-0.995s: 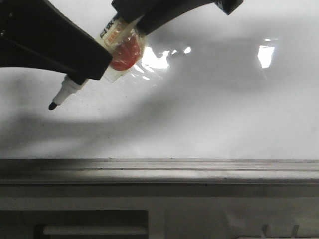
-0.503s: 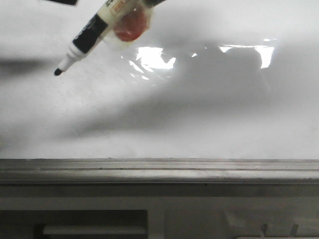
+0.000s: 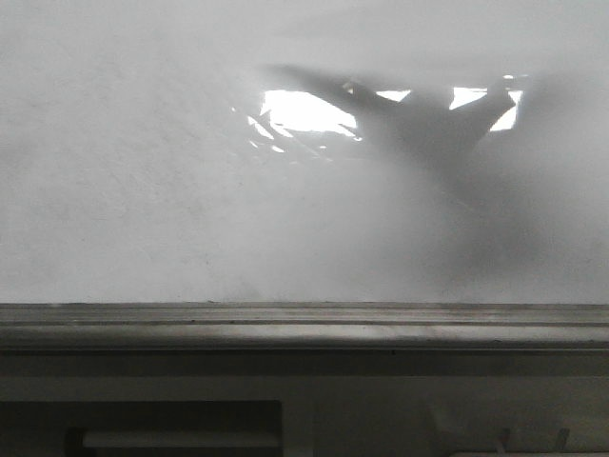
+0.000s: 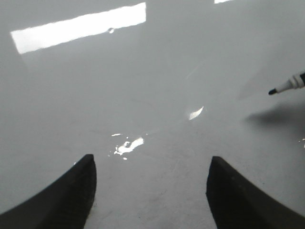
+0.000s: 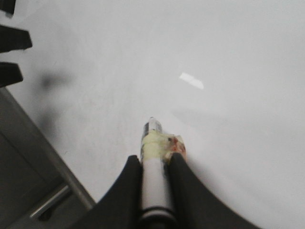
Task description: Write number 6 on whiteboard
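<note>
The whiteboard fills the front view, glossy white, with no grippers in that view, only their shadows. No number 6 shows in any view. My right gripper is shut on the black-and-white marker pen, which has yellowish and red tape round it and points at the whiteboard. My left gripper is open and empty over the whiteboard. The marker pen's black tip enters the left wrist view at the right edge, above the board.
A grey metal edge rail runs along the board's near edge and also shows in the right wrist view. A bright light reflection lies on the board. Below the rail is a grey front with a dark slot.
Both arms and the marker pen have risen out of the top of the front view. Only their shadows remain on the board.
</note>
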Motion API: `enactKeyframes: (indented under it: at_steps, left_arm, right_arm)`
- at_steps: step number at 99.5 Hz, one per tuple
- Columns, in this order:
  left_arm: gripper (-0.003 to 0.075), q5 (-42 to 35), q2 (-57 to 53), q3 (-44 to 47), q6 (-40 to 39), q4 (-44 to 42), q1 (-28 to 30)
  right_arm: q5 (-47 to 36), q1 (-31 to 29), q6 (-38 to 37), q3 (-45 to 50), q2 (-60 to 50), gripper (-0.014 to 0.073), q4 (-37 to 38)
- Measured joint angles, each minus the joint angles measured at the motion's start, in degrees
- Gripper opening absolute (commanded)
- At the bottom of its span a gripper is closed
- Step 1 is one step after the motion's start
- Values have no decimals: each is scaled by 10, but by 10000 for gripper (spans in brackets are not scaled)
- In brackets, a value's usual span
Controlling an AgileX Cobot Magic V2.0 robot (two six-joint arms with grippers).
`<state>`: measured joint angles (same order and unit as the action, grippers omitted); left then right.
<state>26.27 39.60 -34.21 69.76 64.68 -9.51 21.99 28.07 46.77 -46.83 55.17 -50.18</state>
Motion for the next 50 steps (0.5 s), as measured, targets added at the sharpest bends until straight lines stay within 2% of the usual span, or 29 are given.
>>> enactKeyframes:
  at_steps: [27,36,50]
  left_arm:
    - [463,0,0,4,0,18,6]
    - [463,0,0,4,0,19,6]
    - [463,-1,0,4,0,19,6]
  right_arm:
    - [-88,0,2,1,33,-65,-6]
    - [-78,2,2,-2,53,-64,-15]
    - [-2,5,10,-13,84,-64,-19]
